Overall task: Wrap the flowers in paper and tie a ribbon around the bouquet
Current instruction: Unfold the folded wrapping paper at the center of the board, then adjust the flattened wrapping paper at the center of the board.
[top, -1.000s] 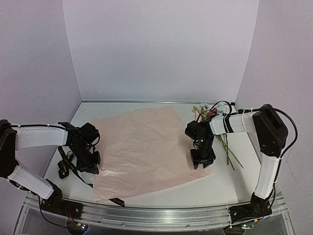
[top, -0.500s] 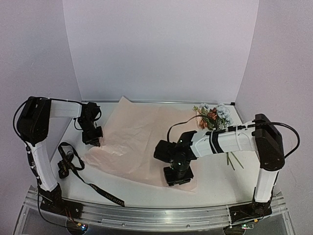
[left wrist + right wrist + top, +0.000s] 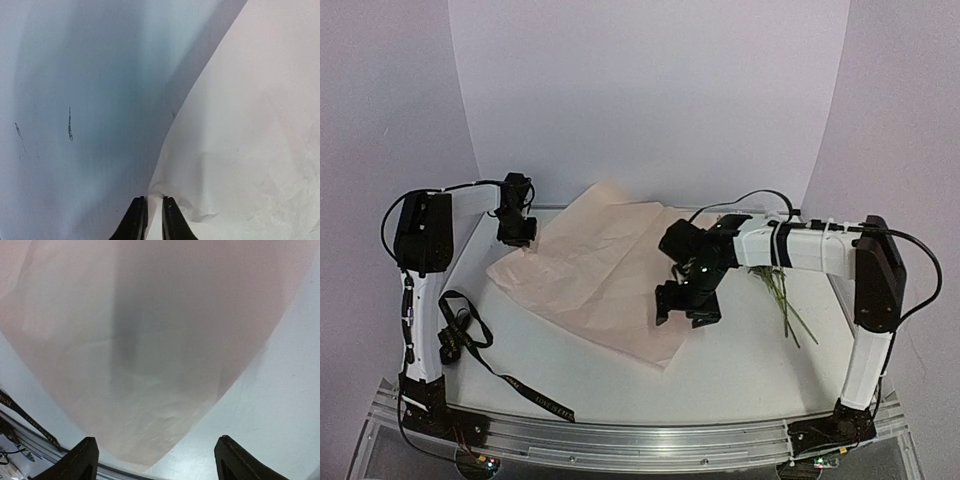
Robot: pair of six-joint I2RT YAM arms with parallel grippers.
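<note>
Creased pink paper point(image 3: 590, 280) mid-table, ribbon point(image 3: 448, 348) left, flower stems point(image 3: 782, 300) right

- The paper point(image 3: 600, 275) lies across the middle of the table point(image 3: 620, 385).
- The ribbon point(image 3: 470, 340) lies left of the paper, nearer the front, apart from it.
- The flowers point(image 3: 780, 297) lie right of the paper.
- The left gripper point(image 3: 517, 238) is at the paper's far left corner.
- The right gripper point(image 3: 687, 316) is over the paper's right edge.

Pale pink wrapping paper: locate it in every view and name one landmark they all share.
Top external: the large, thin pale pink paper sheet lies crumpled across the table's middle.
Left wrist: it fills the right half, its edge running down to the left gripper.
Right wrist: it fills the upper middle, narrowing to a corner at the bottom.
Shared landmark: the white tabletop bordering the sheet.
</note>
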